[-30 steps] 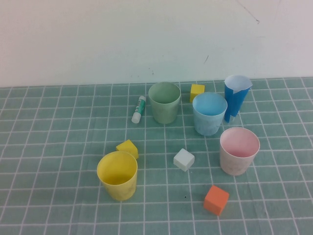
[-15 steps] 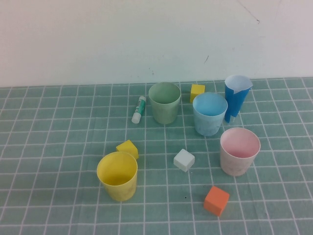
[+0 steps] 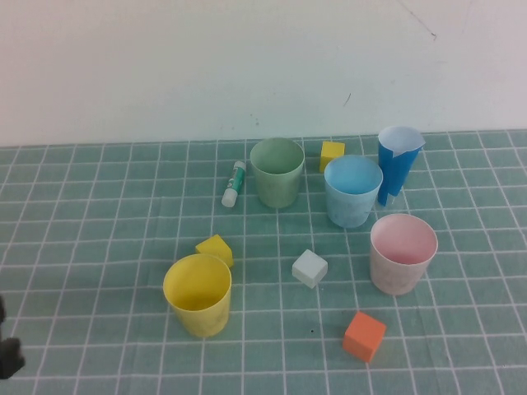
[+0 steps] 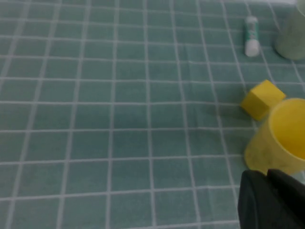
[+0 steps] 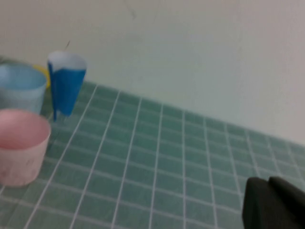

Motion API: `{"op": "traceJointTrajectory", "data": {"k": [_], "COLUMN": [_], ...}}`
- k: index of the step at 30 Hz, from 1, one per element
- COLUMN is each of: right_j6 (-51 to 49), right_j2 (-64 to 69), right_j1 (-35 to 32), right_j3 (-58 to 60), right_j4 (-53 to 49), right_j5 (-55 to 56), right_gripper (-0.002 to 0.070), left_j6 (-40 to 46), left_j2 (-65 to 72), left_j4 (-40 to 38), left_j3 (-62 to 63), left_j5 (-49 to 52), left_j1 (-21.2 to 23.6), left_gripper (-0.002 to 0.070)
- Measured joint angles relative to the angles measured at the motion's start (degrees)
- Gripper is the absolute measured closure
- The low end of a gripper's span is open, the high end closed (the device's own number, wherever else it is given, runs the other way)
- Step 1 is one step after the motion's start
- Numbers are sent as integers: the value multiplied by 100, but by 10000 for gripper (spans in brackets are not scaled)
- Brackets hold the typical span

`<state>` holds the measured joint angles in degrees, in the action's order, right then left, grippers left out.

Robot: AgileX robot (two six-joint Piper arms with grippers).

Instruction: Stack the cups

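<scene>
Four cups stand upright and apart on the green grid mat: pale green cup [image 3: 277, 172] at the back, light blue cup [image 3: 352, 191] to its right, pink cup [image 3: 402, 253] at the right, yellow cup [image 3: 198, 294] at the front left. My left gripper [image 3: 8, 350] shows only at the lower left edge of the high view. In the left wrist view it [image 4: 267, 175] is shut and empty, high above the table. My right gripper [image 5: 267, 181] is shut and empty, well right of the pink cup [image 5: 21, 145] and the light blue cup [image 5: 19, 88]; it is outside the high view.
A dark blue paper cone [image 3: 398, 163] stands right of the light blue cup. Yellow blocks [image 3: 215, 249] [image 3: 332, 154], a white block [image 3: 310, 268] and an orange block [image 3: 364, 336] lie among the cups. A glue stick [image 3: 234, 183] lies left of the green cup. A white wall lies behind.
My left gripper has come into the high view at its lower left edge. The cups and blocks have not moved.
</scene>
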<state>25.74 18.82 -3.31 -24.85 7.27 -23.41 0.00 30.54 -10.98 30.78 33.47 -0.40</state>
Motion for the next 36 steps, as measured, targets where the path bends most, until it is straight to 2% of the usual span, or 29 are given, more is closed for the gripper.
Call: {"op": "traceJointTrajectory", "data": {"k": [1, 5, 10, 13, 17, 19, 21, 26, 27, 29, 32, 34, 36], "right_j6": [155, 1802, 3569, 4067, 4207, 4266, 4279, 4298, 4298, 4298, 4298, 4298, 4302], "right_j2": [54, 363, 396, 396, 409, 421, 421, 421, 421, 421, 421, 421, 421], "right_j1": [0, 21, 185, 220, 220, 220, 220, 220, 220, 220, 220, 220, 220], "right_j3": [0, 0, 46, 249, 490, 507, 538, 573, 573, 573, 573, 573, 573], "right_j4": [113, 1064, 2435, 2846, 3076, 3093, 3117, 3137, 3140, 3150, 3170, 3175, 3184], "right_j5": [-97, -670, -783, -783, -590, -481, -427, -352, -326, -250, -171, -118, -80], "right_gripper": [679, 679, 679, 679, 679, 679, 679, 679, 679, 679, 679, 679, 679], "left_j6": [388, 1963, 3496, 3863, 3751, 3287, 2774, 2385, 2401, 2586, 2957, 3069, 3092], "left_j2": [293, 1424, 2788, 3561, 4351, 4638, 4847, 5338, 5456, 5730, 6146, 6455, 6666], "left_j4": [-408, -2096, -3532, -3743, -3104, -2593, -2151, -1686, -1643, -1631, -1621, -1609, -1609], "left_j3": [100, 500, 873, 1193, 1617, 1815, 2013, 2410, 2448, 2488, 2523, 2599, 2753], "left_j5": [69, 298, 129, 129, 142, 116, 96, 21, 5, -37, -49, -39, 55], "left_j1": [0, 0, 0, -97, -673, -916, -1065, -1246, -1273, -1342, -1441, -1510, -1551], "left_gripper": [677, 677, 677, 677, 658, 604, 513, 175, 132, 96, 135, 245, 428]}}
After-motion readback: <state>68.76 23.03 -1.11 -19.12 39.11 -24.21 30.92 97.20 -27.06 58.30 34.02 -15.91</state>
